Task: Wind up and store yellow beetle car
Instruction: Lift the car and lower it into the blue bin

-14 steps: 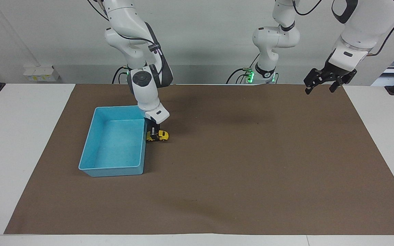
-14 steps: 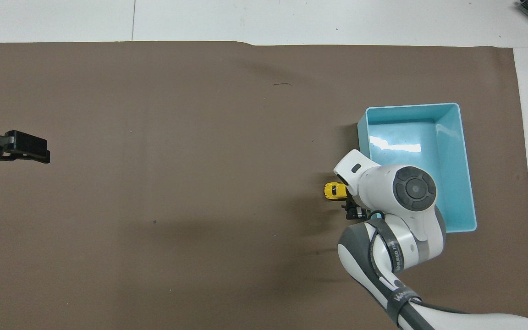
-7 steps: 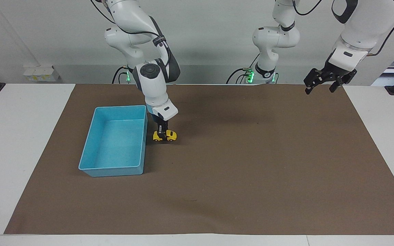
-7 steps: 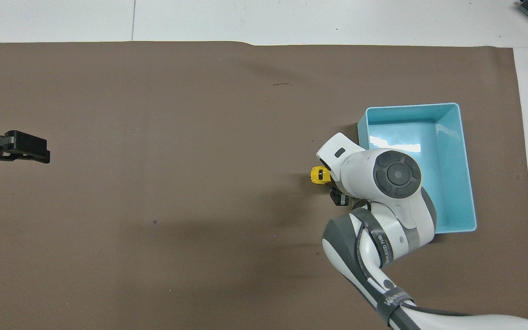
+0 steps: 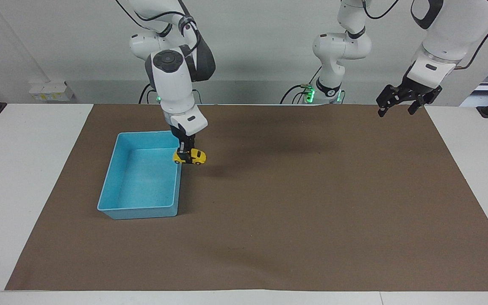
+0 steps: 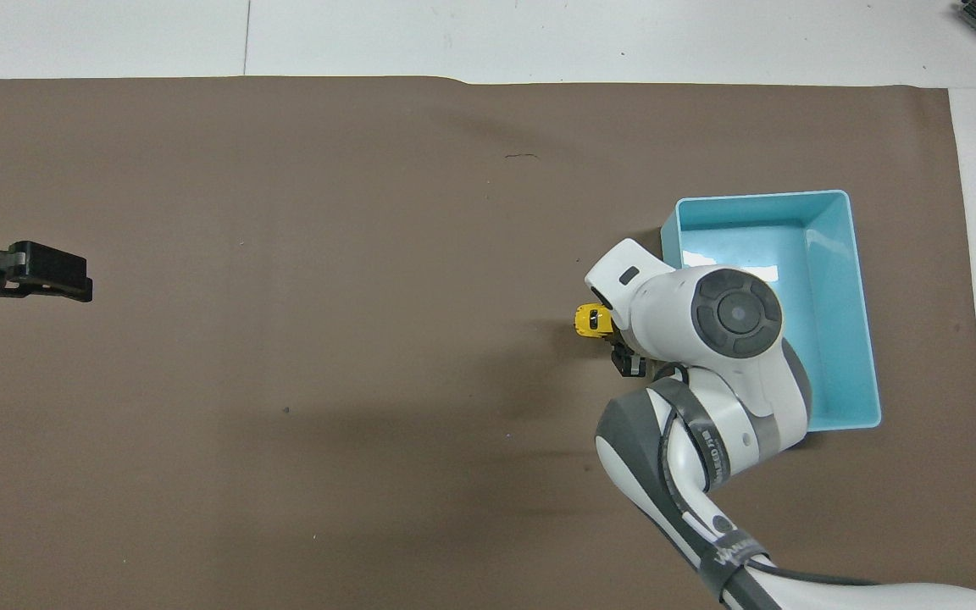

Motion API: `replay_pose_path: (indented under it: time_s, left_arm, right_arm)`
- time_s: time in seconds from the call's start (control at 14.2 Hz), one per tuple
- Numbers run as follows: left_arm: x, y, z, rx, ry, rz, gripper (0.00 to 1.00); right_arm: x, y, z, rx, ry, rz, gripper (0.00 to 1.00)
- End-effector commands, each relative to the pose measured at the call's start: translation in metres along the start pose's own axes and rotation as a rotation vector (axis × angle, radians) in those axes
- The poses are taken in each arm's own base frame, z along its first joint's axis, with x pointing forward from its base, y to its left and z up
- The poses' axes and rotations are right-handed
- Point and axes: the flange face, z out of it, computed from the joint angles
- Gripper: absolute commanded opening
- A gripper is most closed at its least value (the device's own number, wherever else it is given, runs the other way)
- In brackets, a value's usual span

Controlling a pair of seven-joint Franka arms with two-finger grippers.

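The yellow beetle car is seen left of centre in the facing view, lifted clear of the brown mat, with its shadow cast on the mat just below and to the right of it in the frame. It is held from above by the right gripper, whose fingertips are closed on the car's roof and sides. The car's long axis is laid roughly across the frame, one end overlapping the rim of the light blue tray and the other end pointing toward the frame's centre. In the overhead view the car is mostly hidden under the wrist, only its yellow end showing just beside the tray's wall.

The relation on which the coming move is judged to turn is this: the tray's open floor lies directly toward the frame's left of the held car in the facing view, with only the tray's rim between them. A short sideways carry over that rim, followed by a lowering and a release, is what seems to be called for; a wheel could be caught on the rim if the car is carried too low.

The left gripper is held open in the upper right of the facing view, well apart from the car, over the mat's edge; that arm is waiting.

Compared with half a second earlier, the car has been raised off the mat, where before it was resting on the worktop beside the tray.
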Motion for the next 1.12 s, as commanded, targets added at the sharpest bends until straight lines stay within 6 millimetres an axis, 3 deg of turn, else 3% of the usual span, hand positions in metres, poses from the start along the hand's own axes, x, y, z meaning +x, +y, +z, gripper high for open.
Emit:
replay_pose_path:
  time_s: [0.0, 0.35, 0.49, 0.7, 1.05]
  left_arm:
    - [-0.003, -0.003, -0.001, -0.003, -0.006, -0.014, 1.00]
    - [-0.003, -0.002, -0.001, -0.003, -0.006, -0.013, 1.00]
    - [-0.003, -0.003, -0.001, -0.003, -0.006, -0.014, 1.00]
    - [-0.004, -0.002, -0.001, -0.003, -0.008, -0.013, 1.00]
    - [-0.003, -0.003, -0.001, -0.003, -0.008, -0.013, 1.00]
  right_arm:
    - [-0.054, 0.003, 0.005, 0.035, -0.012, -0.061, 0.00]
    - [-0.124, -0.013, 0.033, 0.073, -0.019, -0.137, 0.00]
    - [-0.130, -0.023, 0.048, 0.059, -0.021, -0.159, 0.00]
    - [-0.140, -0.035, 0.100, 0.016, -0.013, -0.168, 0.00]
    - [-0.141, -0.033, 0.169, -0.006, -0.004, -0.180, 0.00]
